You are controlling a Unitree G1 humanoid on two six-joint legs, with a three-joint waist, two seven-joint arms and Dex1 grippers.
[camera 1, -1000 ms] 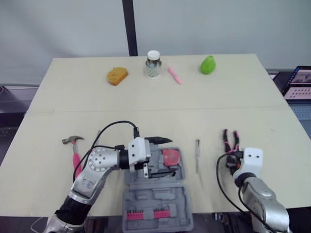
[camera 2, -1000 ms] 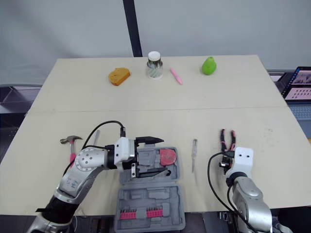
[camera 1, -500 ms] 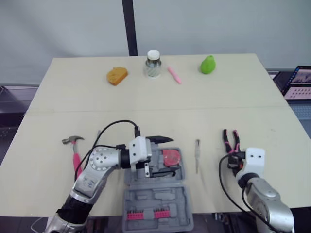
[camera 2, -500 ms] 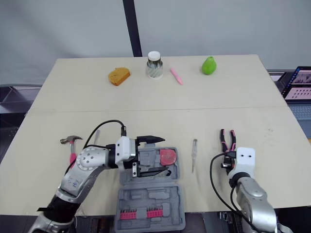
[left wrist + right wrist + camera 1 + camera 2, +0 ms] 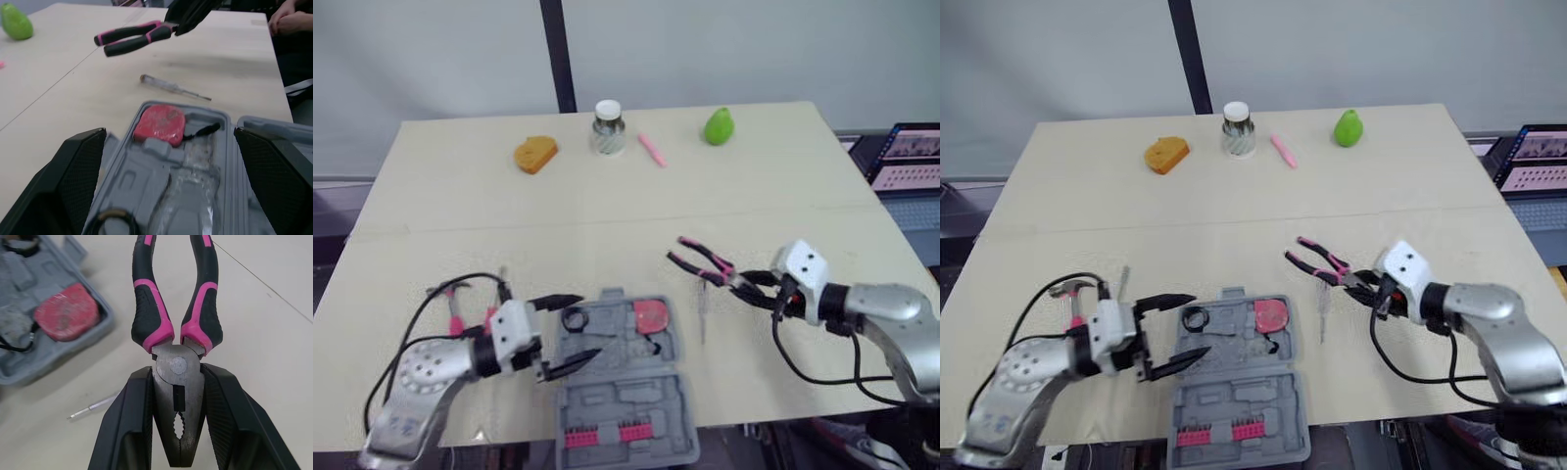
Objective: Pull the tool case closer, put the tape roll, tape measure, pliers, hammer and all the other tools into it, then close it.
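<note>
1. The tool case (image 5: pixel 607 397) lies wide open at the near edge of the worktop (image 5: pixel 607 211), lid flat toward the robot, with a row of pink bits in the lid.
2. Already in its tray are the red tape measure (image 5: pixel 651 316) at the far right corner and the dark tape roll (image 5: pixel 574 318) at the far left corner.
3. The left pincer (image 5: pixel 1200 323) sits at the case's left side with its fingers spread wide and nothing between them. They reach over the tray's left part, one tip beside the tape roll.
4. The right pincer (image 5: pixel 744 286) hangs to the right of the case, clamped on the metal head of the pliers (image 5: pixel 705 256). Their pink-and-black handles splay open, pointing away from the pincer and raised off the worktop.
5. In the way is the slim screwdriver (image 5: pixel 703 313), which lies flat just right of the case, between it and the pliers.
6. The hammer (image 5: pixel 453 311) rests left of the case, partly hidden by the left arm and its cable.
7. Well beyond the case, along the far edge, stand an orange lump (image 5: pixel 535 154), a capped jar (image 5: pixel 606 128), a pink pen (image 5: pixel 651 149) and a green pear (image 5: pixel 718 126).
8. A laptop (image 5: pixel 906 157) sits off the worktop, far right of the case.
9. In the left wrist view, a person's hand (image 5: pixel 291 17) rests beyond the case.
</note>
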